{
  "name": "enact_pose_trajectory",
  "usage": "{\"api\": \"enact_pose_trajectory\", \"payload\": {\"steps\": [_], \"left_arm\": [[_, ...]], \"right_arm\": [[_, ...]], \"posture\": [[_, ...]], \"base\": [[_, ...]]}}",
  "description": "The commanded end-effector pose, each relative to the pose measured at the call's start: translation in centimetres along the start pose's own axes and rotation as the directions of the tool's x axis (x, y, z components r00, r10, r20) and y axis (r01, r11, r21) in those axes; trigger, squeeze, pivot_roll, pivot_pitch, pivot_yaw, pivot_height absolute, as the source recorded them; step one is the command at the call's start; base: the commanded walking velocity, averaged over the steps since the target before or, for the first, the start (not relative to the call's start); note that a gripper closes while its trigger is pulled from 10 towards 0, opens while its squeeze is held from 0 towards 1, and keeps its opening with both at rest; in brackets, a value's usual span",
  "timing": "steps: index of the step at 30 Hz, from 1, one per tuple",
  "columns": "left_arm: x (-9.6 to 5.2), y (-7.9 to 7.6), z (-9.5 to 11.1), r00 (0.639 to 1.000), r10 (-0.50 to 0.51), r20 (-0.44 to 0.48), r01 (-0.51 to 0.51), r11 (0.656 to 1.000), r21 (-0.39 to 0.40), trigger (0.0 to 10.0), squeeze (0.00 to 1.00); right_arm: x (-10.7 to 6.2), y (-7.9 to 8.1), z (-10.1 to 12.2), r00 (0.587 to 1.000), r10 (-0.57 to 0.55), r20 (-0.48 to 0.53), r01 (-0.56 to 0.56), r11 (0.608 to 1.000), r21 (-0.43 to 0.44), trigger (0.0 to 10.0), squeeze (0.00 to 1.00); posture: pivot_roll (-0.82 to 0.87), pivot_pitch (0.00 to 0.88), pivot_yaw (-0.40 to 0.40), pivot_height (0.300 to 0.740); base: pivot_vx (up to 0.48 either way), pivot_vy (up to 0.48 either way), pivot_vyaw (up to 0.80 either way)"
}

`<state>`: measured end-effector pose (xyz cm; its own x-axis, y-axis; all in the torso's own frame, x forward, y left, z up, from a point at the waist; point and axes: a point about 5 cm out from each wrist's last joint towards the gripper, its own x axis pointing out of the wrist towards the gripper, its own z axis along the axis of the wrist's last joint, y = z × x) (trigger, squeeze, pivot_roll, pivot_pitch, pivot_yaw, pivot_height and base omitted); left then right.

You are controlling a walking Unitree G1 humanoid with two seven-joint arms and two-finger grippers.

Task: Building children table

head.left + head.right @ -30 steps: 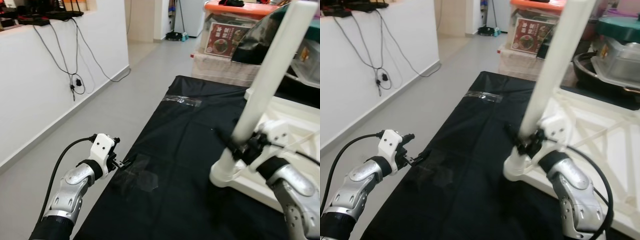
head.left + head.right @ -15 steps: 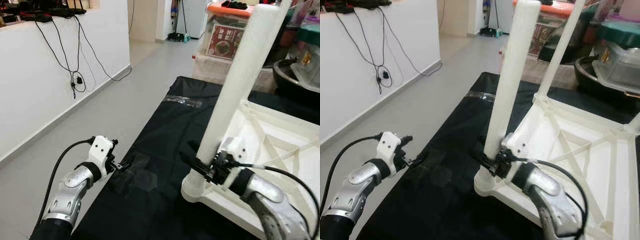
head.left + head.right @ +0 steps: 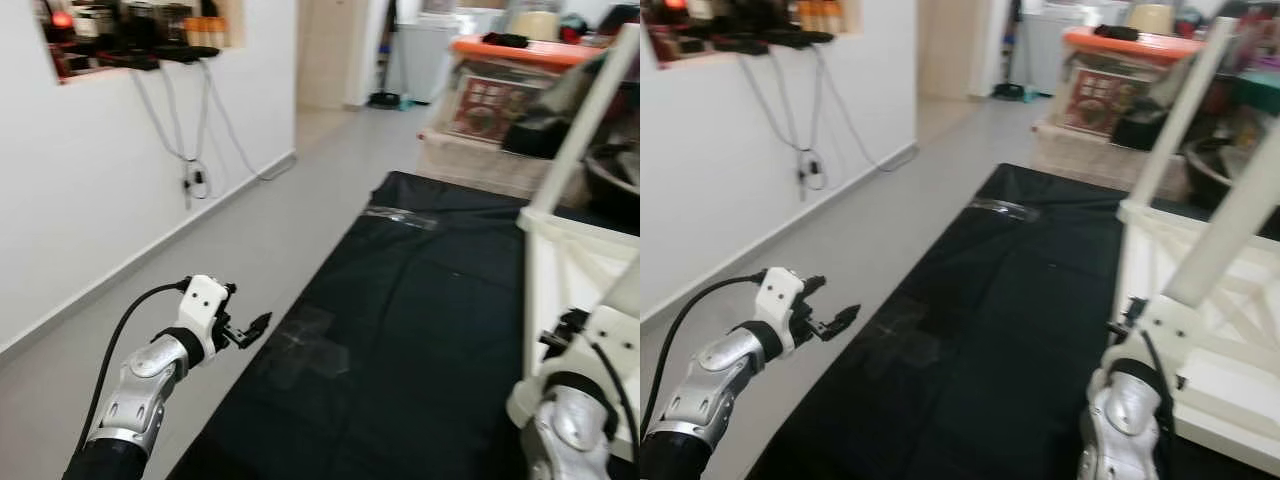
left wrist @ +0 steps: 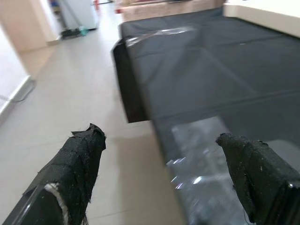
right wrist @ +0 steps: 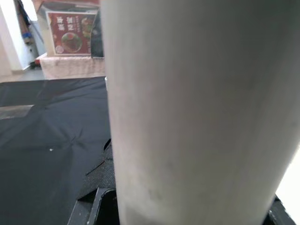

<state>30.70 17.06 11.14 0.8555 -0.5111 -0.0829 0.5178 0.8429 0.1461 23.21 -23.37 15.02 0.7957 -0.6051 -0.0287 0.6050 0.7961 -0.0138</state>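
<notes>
table (image 3: 1200,300) on cloth (image 3: 420,300) — right | left claw (image 3: 248,328) — at cloth's left edge

Red label (image 5: 70,41) on the storage box (image 5: 70,65) carries printed characters, too blurred to read. No other legible text.

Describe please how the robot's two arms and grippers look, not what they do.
Both arms are silver metal with black cuffs. The left gripper has a white wrist block, a black cable, and taped black fingers. The right gripper has a white housing and black cable.
</notes>
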Motion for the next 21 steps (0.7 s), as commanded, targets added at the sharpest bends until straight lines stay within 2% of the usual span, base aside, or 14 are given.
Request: {"api": "enact_pose_trajectory", "payload": {"steps": [1, 3, 4, 6, 8, 9, 12, 13, 14, 15, 16, 18, 19, 21], "left_arm": [[0.0, -0.3, -0.1, 1.000, -0.013, 0.001, 0.013, 1.000, 0.000, 10.0, 0.00], [-0.1, -0.3, -0.2, 1.000, -0.010, -0.002, 0.010, 1.000, -0.002, 10.0, 0.00], [-0.1, -0.4, -0.2, 1.000, -0.009, -0.003, 0.009, 1.000, -0.003, 10.0, 0.00], [-0.2, -0.4, -0.2, 1.000, -0.009, -0.003, 0.009, 1.000, -0.006, 10.0, 0.00], [-0.2, -0.4, -0.2, 1.000, -0.009, -0.001, 0.009, 1.000, -0.006, 10.0, 0.00], [-0.2, -0.4, -0.2, 1.000, -0.007, -0.001, 0.007, 1.000, -0.007, 10.0, 0.00], [-0.2, -0.3, -0.2, 1.000, -0.005, -0.002, 0.005, 1.000, -0.007, 10.0, 0.00], [-0.2, -0.3, -0.2, 1.000, -0.004, -0.002, 0.004, 1.000, -0.008, 10.0, 0.00], [-0.2, -0.3, -0.2, 1.000, -0.004, 0.000, 0.004, 1.000, -0.009, 10.0, 0.00], [-0.2, -0.3, -0.1, 1.000, -0.006, 0.002, 0.006, 1.000, -0.007, 10.0, 0.00], [-0.2, -0.3, -0.1, 1.000, -0.006, 0.002, 0.006, 1.000, -0.007, 10.0, 0.00], [-0.3, -0.3, -0.1, 1.000, -0.007, 0.002, 0.007, 1.000, -0.007, 10.0, 0.00], [-0.3, -0.3, -0.1, 1.000, -0.007, 0.002, 0.007, 1.000, -0.007, 10.0, 0.00], [-0.1, -0.3, -0.3, 1.000, -0.008, -0.003, 0.008, 1.000, -0.008, 10.0, 0.00]], "right_arm": [[0.1, 0.5, -1.4, 0.995, 0.051, -0.084, -0.056, 0.996, -0.063, 10.0, 0.00], [0.2, 1.2, -0.8, 0.993, 0.099, -0.061, -0.102, 0.993, -0.050, 10.0, 0.00], [0.5, 1.7, 0.2, 0.993, 0.122, -0.005, -0.122, 0.993, 0.011, 10.0, 1.00], [1.6, 2.3, 2.8, 0.980, 0.159, 0.119, -0.172, 0.980, 0.102, 10.0, 1.00], [2.1, 2.3, 4.0, 0.970, 0.167, 0.174, -0.191, 0.973, 0.129, 10.0, 1.00], [3.2, 2.0, 5.8, 0.951, 0.193, 0.240, -0.232, 0.962, 0.143, 10.0, 0.00], [3.9, 1.6, 7.0, 0.936, 0.208, 0.284, -0.258, 0.954, 0.151, 10.0, 0.00], [4.4, 1.5, 8.1, 0.908, 0.277, 0.314, -0.338, 0.928, 0.158, 10.0, 0.00], [4.4, 1.6, 9.3, 0.832, 0.429, 0.351, -0.495, 0.860, 0.124, 10.0, 0.00], [3.6, 2.1, 9.7, 0.704, 0.617, 0.351, -0.671, 0.740, 0.047, 10.0, 0.00], [3.6, 2.1, 9.7, 0.704, 0.617, 0.351, -0.671, 0.740, 0.047, 10.0, 0.00], [2.1, 2.7, 9.1, 0.492, 0.822, 0.288, -0.848, 0.527, -0.053, 10.0, 0.00], [2.1, 2.7, 9.1, 0.492, 0.822, 0.288, -0.848, 0.527, -0.053, 10.0, 0.00], [0.8, 3.5, 6.2, 0.352, 0.923, 0.158, -0.925, 0.369, -0.095, 10.0, 0.00]], "posture": [[0.03, 0.000, -0.041, 0.740], [0.03, 0.000, -0.042, 0.740], [0.03, 0.000, -0.044, 0.740], [0.04, 0.000, -0.048, 0.740], [0.04, 0.000, -0.048, 0.740], [0.04, 0.000, -0.050, 0.740], [0.04, 0.000, -0.050, 0.740], [0.04, 0.000, -0.049, 0.740], [0.04, 0.000, -0.050, 0.740], [0.04, 0.000, -0.052, 0.740], [0.04, 0.000, -0.052, 0.740], [0.04, 0.000, -0.052, 0.740], [0.04, 0.000, -0.052, 0.740], [0.04, 0.000, -0.053, 0.740]], "base": [[0.000, 0.000, 0.00], [0.000, 0.000, 0.00], [0.000, 0.000, 0.00], [0.000, 0.000, 0.00], [0.000, 0.000, 0.00], [0.000, 0.000, 0.00], [0.000, 0.000, 0.00], [0.000, 0.000, 0.00], [0.000, 0.000, 0.00], [0.000, 0.000, 0.00], [0.000, 0.000, 0.00], [0.000, 0.000, 0.00], [0.000, 0.000, 0.00], [0.000, 0.000, 0.00]]}}
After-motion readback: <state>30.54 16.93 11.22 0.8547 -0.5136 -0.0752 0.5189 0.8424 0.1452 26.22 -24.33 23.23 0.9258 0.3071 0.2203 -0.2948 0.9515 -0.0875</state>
